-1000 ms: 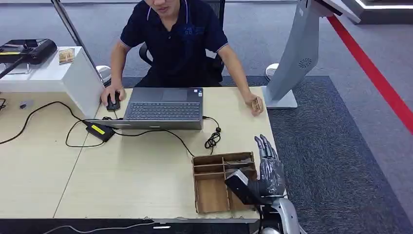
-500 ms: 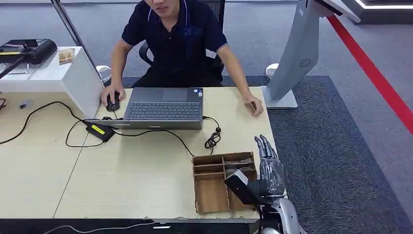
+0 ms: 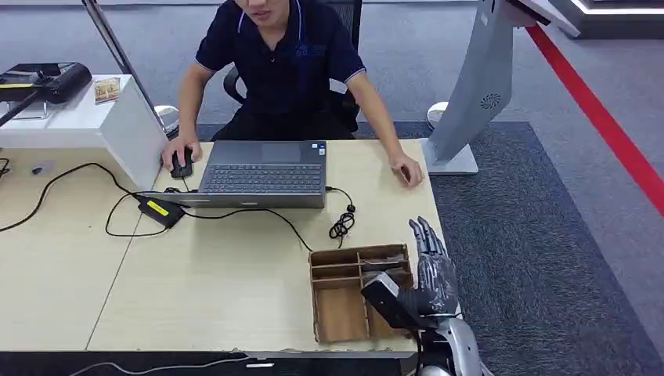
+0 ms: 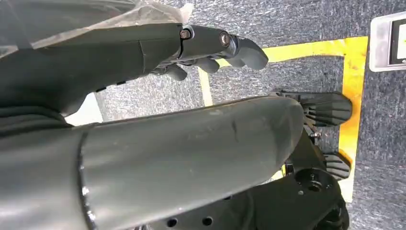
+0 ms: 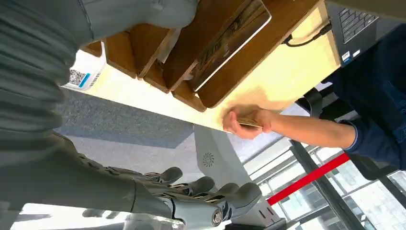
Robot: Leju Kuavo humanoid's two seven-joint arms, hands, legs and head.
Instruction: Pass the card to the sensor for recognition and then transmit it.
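On the wood bench over grey carpet, the card, maybe, sits under a person's hand, well apart from the right hand, flat and empty.

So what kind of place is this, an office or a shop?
Most likely an office reception or check-in desk. A person sits at a pale wooden desk working on a laptop, a white kiosk stand rises beside the desk, and grey carpet with a red floor line surrounds it.
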